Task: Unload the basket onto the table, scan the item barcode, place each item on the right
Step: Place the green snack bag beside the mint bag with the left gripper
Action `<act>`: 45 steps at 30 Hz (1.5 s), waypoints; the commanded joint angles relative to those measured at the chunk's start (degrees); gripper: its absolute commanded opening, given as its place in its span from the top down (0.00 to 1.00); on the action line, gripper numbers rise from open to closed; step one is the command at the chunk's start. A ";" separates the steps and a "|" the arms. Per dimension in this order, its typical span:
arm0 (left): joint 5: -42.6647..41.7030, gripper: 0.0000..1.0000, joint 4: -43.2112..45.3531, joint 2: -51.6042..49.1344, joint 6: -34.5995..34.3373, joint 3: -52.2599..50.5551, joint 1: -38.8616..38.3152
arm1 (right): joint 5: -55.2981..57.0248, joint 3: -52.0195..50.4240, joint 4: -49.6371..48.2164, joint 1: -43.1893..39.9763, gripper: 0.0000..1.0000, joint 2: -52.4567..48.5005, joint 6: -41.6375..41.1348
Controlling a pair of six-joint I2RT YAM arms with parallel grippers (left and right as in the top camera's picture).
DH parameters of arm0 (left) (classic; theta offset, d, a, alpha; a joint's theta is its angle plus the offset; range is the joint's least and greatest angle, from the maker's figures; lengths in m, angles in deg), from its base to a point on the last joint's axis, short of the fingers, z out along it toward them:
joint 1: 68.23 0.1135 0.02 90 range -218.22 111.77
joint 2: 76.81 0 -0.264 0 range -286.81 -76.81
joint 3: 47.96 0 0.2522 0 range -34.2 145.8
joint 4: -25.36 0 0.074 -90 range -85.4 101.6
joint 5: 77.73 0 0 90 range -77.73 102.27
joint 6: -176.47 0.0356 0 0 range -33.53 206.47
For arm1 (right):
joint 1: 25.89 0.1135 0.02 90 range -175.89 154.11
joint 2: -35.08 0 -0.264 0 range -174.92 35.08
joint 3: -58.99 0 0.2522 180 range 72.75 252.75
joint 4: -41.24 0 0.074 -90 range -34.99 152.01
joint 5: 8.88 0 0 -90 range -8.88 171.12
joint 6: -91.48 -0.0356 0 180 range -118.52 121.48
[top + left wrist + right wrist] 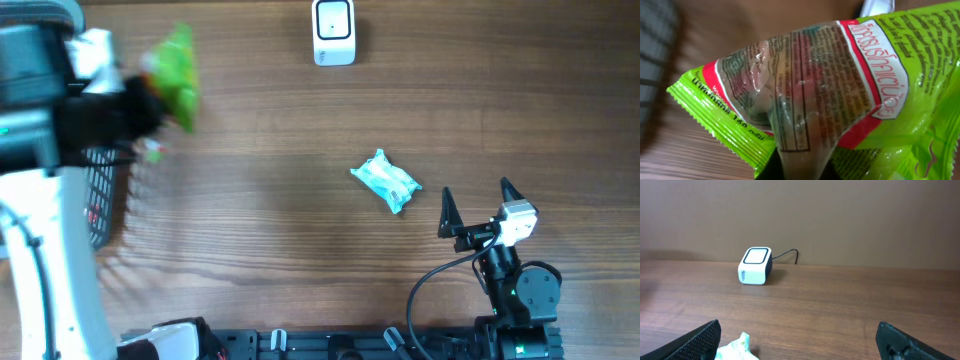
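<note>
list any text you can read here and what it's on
"16", partly legible, on the lower edge of the green packet, after blurred Thai words.
Big red Thai lettering on its white panel: cannot transcribe.
Its fine-print panel: too blurred.
scanner and white-teal packet: nothing readable.

- You can see red Thai lettering on the white panel of the green packet (920, 60).
- Along its lower edge you find Thai words and digits starting "16".
- Its fine-print panel is too blurred for you to read.

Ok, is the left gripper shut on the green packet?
Shut on it: the left gripper pinches the green packet, its film bunched at the jaws in the wrist view.
</note>
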 commanded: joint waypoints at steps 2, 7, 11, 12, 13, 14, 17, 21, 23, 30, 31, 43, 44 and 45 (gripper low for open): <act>1.14 0.95 8.28 -1.29 -5.44 -16.28 -13.51 | 0.59 -0.07 -0.35 -0.28 0.00 0.28 0.28; 1.51 0.94 26.88 -5.68 -12.37 -33.81 -26.10 | 0.59 -0.07 -0.35 -0.28 0.00 0.28 0.33; 3.61 0.93 36.89 -11.61 -16.06 -38.91 -33.09 | 0.59 -0.07 -0.35 -0.28 0.00 0.28 0.33; 4.42 0.91 37.73 -12.98 -16.26 -38.88 -34.21 | 0.59 -0.07 -0.35 -0.28 0.00 0.28 0.33; 4.52 0.86 38.97 -14.58 -16.24 -38.88 -35.43 | 0.59 -0.07 -0.35 -0.28 0.00 0.28 0.33; 4.52 0.79 40.09 -15.96 -16.24 -38.88 -36.52 | 0.59 -0.07 -0.35 -0.28 0.00 0.28 0.33; 4.52 0.39 41.72 -17.84 -16.20 -38.88 -38.34 | 0.59 -0.07 -0.35 -0.28 0.00 0.28 0.31; 4.48 0.00 37.99 -15.82 -16.20 -35.32 -37.46 | 0.59 -0.07 -0.35 -0.28 0.00 0.28 0.33; 4.48 0.00 35.04 -13.64 -16.20 -32.81 -37.27 | 0.59 -0.07 -0.35 -0.28 0.01 0.28 0.33; 4.61 0.83 33.94 -10.34 -16.15 -32.17 -39.30 | 0.59 -0.07 -0.35 -0.28 0.00 0.28 0.31; 5.14 0.87 34.25 -10.91 -16.22 -32.68 -39.56 | 0.59 -0.07 -0.35 -0.28 0.00 0.28 0.33; 4.83 0.82 39.52 -25.07 -15.91 -34.34 -40.63 | 0.59 -0.07 -0.35 -0.28 0.00 0.28 0.33; 3.78 0.82 39.56 -25.11 -15.02 -34.34 -40.61 | 0.59 -0.07 -0.35 -0.28 0.00 0.28 0.33; 3.63 0.84 39.58 -25.09 -14.40 -34.34 -40.61 | 0.59 -0.07 -0.35 -0.28 0.00 0.28 0.31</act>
